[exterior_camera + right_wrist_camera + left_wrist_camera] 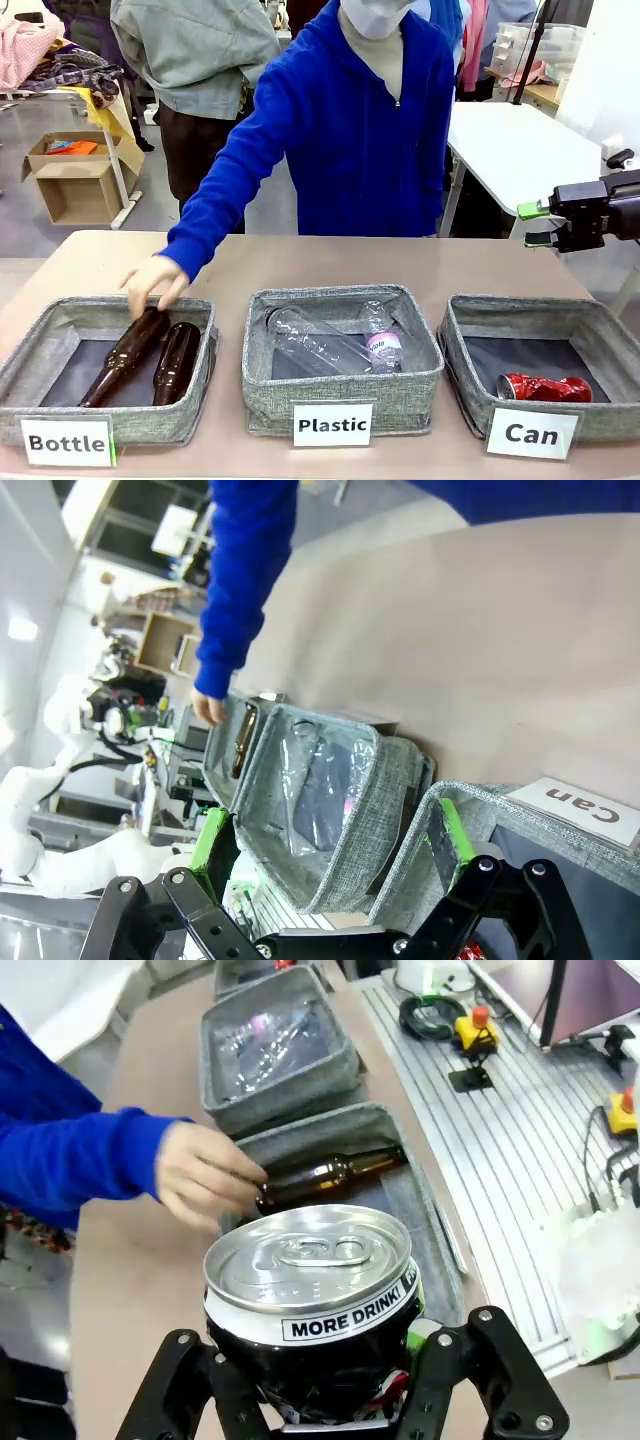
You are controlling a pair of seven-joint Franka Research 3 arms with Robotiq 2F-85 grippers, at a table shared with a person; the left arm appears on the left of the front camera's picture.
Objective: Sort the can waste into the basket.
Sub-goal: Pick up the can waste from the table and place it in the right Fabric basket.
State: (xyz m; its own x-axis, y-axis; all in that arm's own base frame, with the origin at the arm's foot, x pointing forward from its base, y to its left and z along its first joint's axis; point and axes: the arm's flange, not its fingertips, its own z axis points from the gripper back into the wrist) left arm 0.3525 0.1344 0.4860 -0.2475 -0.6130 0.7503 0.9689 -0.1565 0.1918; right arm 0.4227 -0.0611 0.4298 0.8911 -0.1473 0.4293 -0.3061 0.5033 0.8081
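Three grey fabric baskets stand in a row on the brown surface (300, 262), and the middle one, the Plastic basket (342, 404), serves as the landmark. It holds clear plastic bottles (330, 342).

To the right of the Plastic basket in the front view stands the Can basket (545, 410), with a white "Can" label on its front. A crushed red can (545, 387) lies on its dark floor, near the front wall.

To the left of the Plastic basket is the Bottle basket (110, 415), with two brown bottles (150, 360) lying side by side in it. A person in a blue hoodie reaches from the far side of the surface, and the person's hand (152, 282) rests on the base end of one bottle.

The right claw (537, 225) hangs above and behind the Can basket, well to the right of the Plastic basket; its green-padded fingers stand wide apart and hold nothing.

In the left wrist view, the left claw (335, 1385) is clamped on a dark can (312, 1305) with a silver top and a white band reading "MORE DRINK!". The can sits upright between the fingers, in the air on the Bottle basket's side of the Plastic basket.
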